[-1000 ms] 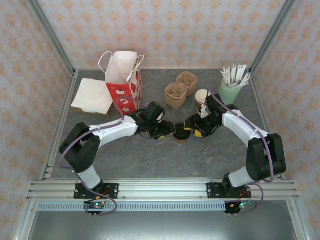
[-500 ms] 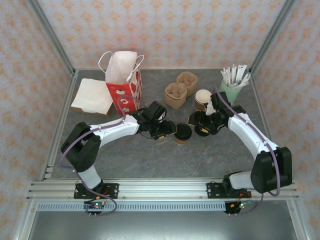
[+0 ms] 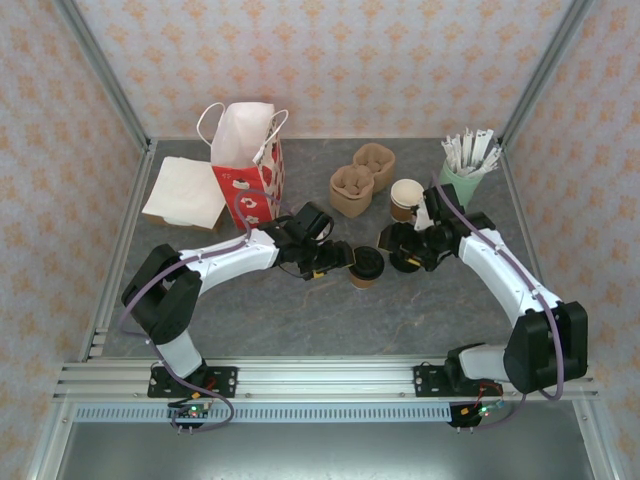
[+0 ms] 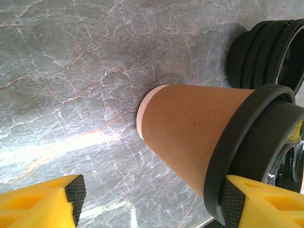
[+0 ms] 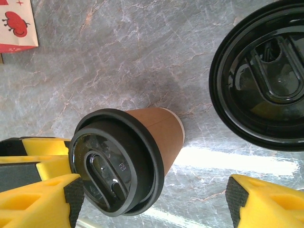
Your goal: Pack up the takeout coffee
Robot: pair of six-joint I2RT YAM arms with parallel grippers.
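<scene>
The takeout coffee [image 3: 366, 266], a brown paper cup with a black lid, stands upright mid-table between my two grippers. My left gripper [image 3: 334, 262] is just left of it and open. In the left wrist view the cup [image 4: 190, 126] rises between the wide-apart fingers [image 4: 153, 202]; its lid rim [image 4: 237, 142] is against one pad and the other pad is well clear. My right gripper [image 3: 396, 250] is open to the cup's right. In the right wrist view the lid [image 5: 114, 164] lies by one finger of the open gripper [image 5: 154, 199].
A stack of black lids [image 5: 266, 71] lies right of the cup, under the right gripper. Behind are an unlidded cup [image 3: 405, 196], two pulp carriers [image 3: 352, 190], a red-and-white paper bag [image 3: 247, 160], napkins [image 3: 184, 193] and a mint cup of stirrers [image 3: 462, 178].
Both grippers have opened and let go of the cup. The right gripper has drawn back to the right; the left has stayed where it was. The cup stays standing in place.
</scene>
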